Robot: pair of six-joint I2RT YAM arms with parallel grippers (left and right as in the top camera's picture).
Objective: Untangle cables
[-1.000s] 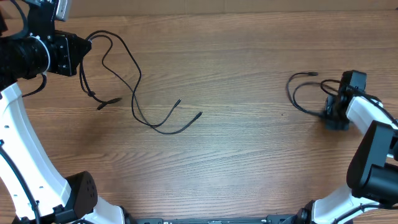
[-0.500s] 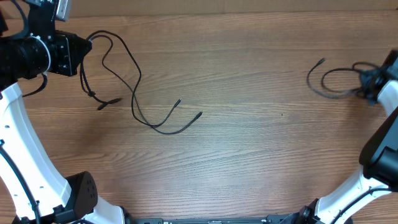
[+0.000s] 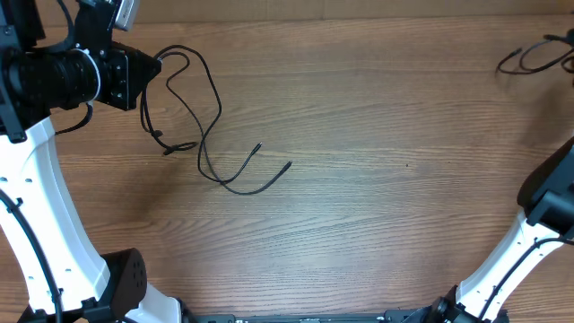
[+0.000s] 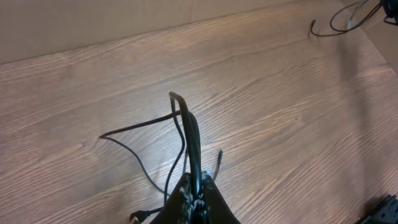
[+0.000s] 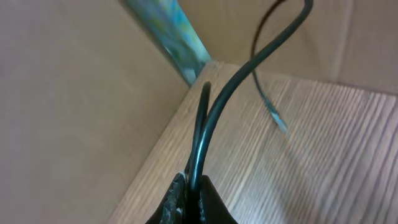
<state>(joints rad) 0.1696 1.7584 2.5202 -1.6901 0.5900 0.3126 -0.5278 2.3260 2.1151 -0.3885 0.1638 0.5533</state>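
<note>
The main risk is on the left. The left cord [image 3: 212,100] hangs from the left end effector [image 4: 198,194] in loops that cross one another, with a small snarl of plugs [image 3: 178,145] low on the bench [image 3: 377,215]. A straight pull from here could well draw that crossing tight instead of opening it. The cord is also very thin against the fingers — a jerk may slide it out of the pinch. The right cord [image 3: 531,57] is at the far corner, close to the bench edge and a cardboard wall [image 5: 74,93], and its loose end could catch there or drop over the side.

The left end effector is fully closed, pinching a doubled bend of the left cord. From the fingers the cord arches up and forward, then trails down to the wood, with two free tips lying toward the middle of the bench. The right end effector [image 5: 189,194] is closed tight on a folded stretch of the right cord, which rises straight out of its fingertips, one plug tip hanging beyond. The two cords are well apart — nothing joins them.
</note>
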